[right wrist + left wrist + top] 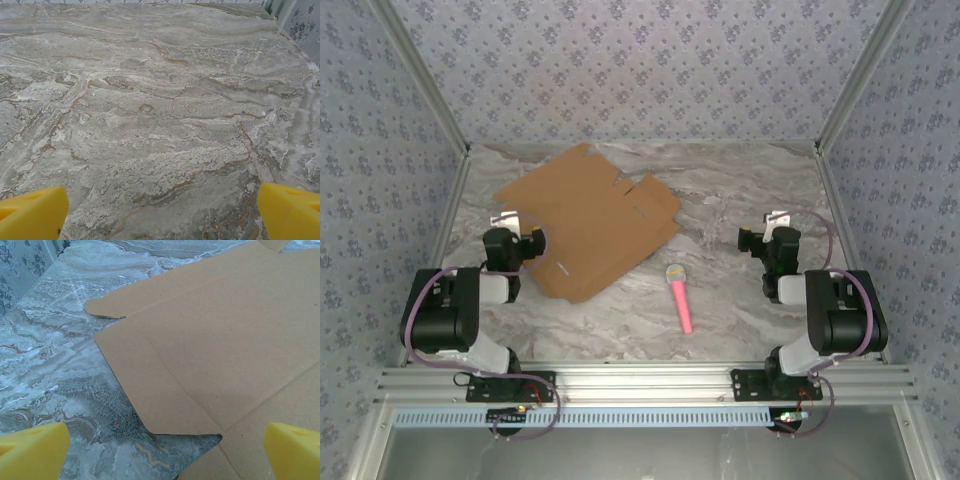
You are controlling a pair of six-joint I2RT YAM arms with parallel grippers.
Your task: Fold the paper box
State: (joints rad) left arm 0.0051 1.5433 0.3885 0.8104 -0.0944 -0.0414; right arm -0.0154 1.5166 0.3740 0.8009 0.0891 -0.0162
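The paper box (588,220) is for now a flat brown sheet with flaps and slits. It lies in the upper left part of the top view, on the marble-patterned table (750,180), and no panel is raised yet. The left gripper (525,240) stands at the lower left edge of the sheet. In its wrist view the yellow fingers (30,450) are wide apart and hold nothing, and a rounded flap and a crease line are in front of them. The right gripper (770,235) is on the right side of the top view, well apart from the sheet. Its fingers (290,210) are also spread, with bare table between them.

I judge that the step in hand is the first grasp of a flap. To do it well, the left gripper should come low and slide one finger under the free edge of the flap, then close and lift along the crease, not across it. The sheet lies very flat and the table looks smooth, so it can slide away. The right gripper should probably press the middle panel down. From above it is hard to tell if the left fingers touch the cardboard already.

A pink toy microphone (680,297) lies near the lower right corner of the sheet, and it is better to avoid it. Walls (640,70) with blue flowered paper close the table on three sides, and a metal rail (640,382) runs along the bottom.
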